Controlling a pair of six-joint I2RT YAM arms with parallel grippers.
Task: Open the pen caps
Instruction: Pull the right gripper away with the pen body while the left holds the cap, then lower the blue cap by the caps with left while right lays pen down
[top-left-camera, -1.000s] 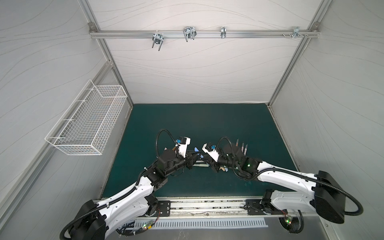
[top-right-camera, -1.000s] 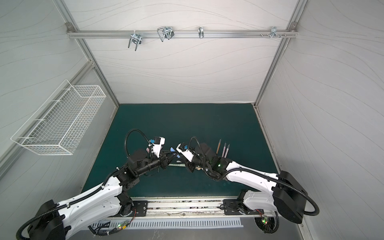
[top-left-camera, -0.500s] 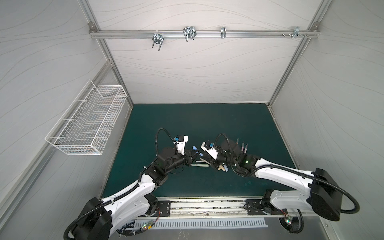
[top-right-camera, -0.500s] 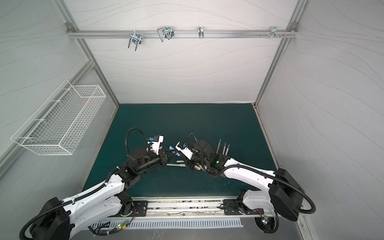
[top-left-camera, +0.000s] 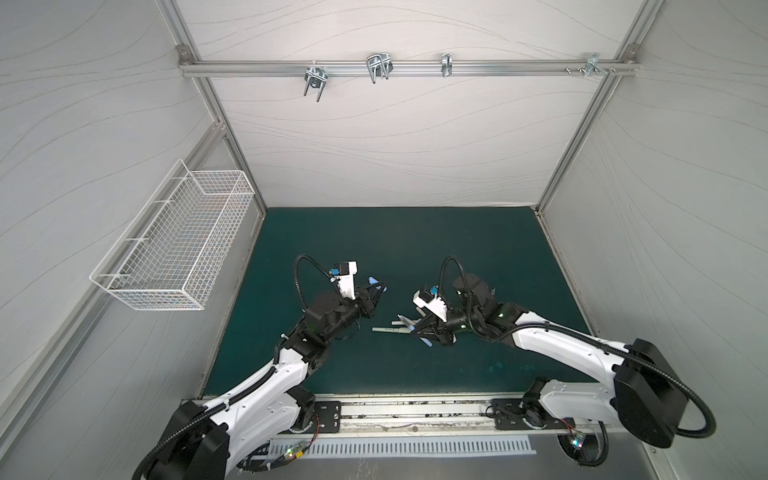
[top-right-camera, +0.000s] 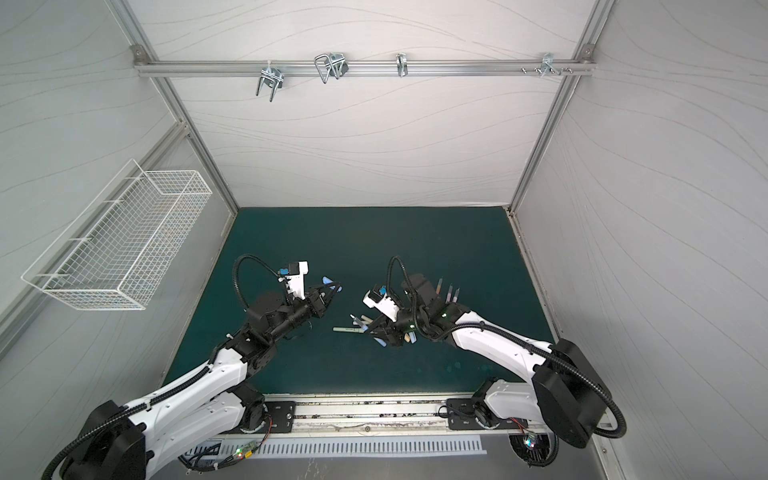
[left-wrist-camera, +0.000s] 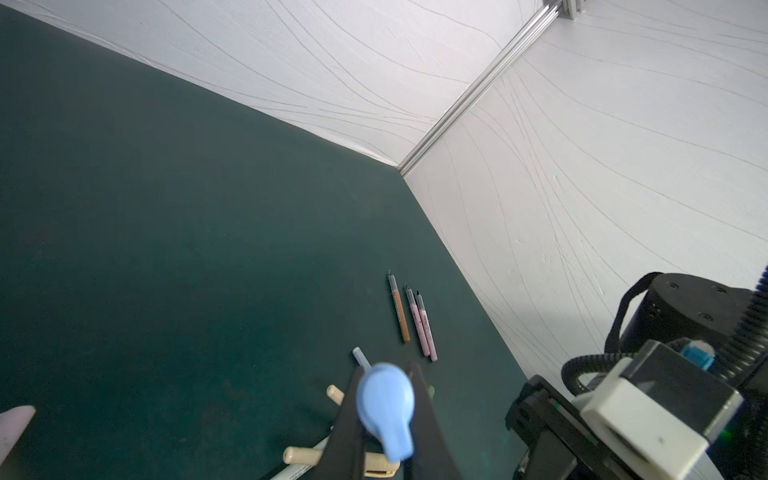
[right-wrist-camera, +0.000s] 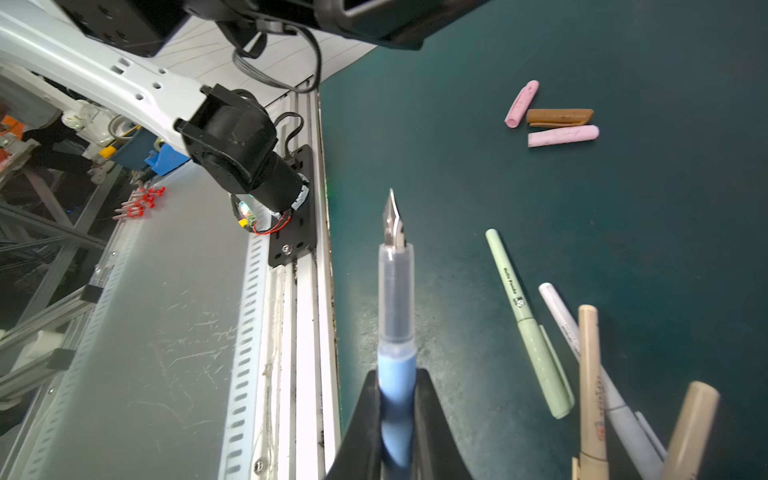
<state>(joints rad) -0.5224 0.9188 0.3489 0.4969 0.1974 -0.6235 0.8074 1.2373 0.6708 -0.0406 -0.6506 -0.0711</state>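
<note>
While both end effectors are pinched shut on halves of one pen: the blue pen counts as opened, and each half has yet to be set down.
Left end effector (left-wrist-camera: 386, 388): pressed on the blue cap (left-wrist-camera: 387, 411) across its width, raised over the table (top-left-camera: 395, 241) left of the middle, probably so the cap stays clear of the heap.
Right end effector (right-wrist-camera: 397, 388): clamped on the blue pen body (right-wrist-camera: 396, 299) at its coloured barrel, so the clear section and bare nib (right-wrist-camera: 392, 220) jut free.
Capped pens (right-wrist-camera: 590, 365): heaped near the table's middle, toward the front edge, directly under the right end effector; a green pen (right-wrist-camera: 530, 324) lies at the heap's left side.
Bare pens (left-wrist-camera: 415, 320): one brown and two pink in a neat row near the right edge, likely where the blue body belongs.
Loose caps (right-wrist-camera: 559, 118): two pink, one brown, close together; the top views do not show their place on the table.
In the way: the right arm's own wrist hangs over that row, and the heap crowds any low move.
Wire basket (top-left-camera: 174, 241): on the left wall, off the table.
</note>
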